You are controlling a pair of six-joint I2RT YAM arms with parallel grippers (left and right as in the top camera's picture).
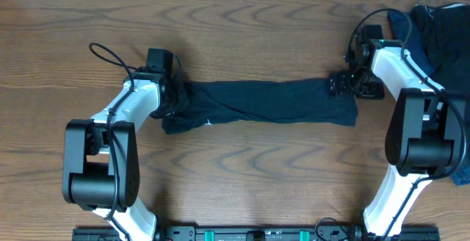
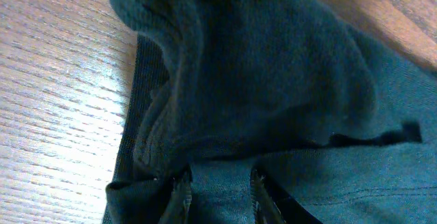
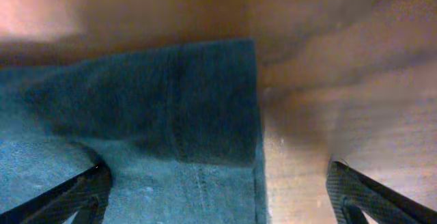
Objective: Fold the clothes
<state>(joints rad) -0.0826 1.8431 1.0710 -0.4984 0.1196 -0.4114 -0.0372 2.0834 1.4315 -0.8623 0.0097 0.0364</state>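
Note:
A dark navy garment (image 1: 264, 101) lies stretched in a long band across the middle of the table, with a tiny white mark near its lower left. My left gripper (image 1: 172, 98) is at its bunched left end. In the left wrist view the fingers (image 2: 220, 197) sit close together with the fabric (image 2: 273, 80) lying loose between them. My right gripper (image 1: 345, 85) is at the garment's right end. In the right wrist view its fingers (image 3: 215, 190) are spread wide over the straight hemmed edge of the fabric (image 3: 171, 115), one over cloth and one over bare wood.
A pile of more dark navy and black clothes (image 1: 437, 28) lies at the table's back right corner, behind the right arm. The wooden table (image 1: 257, 175) shows in front of the garment. The arm bases stand at the front edge.

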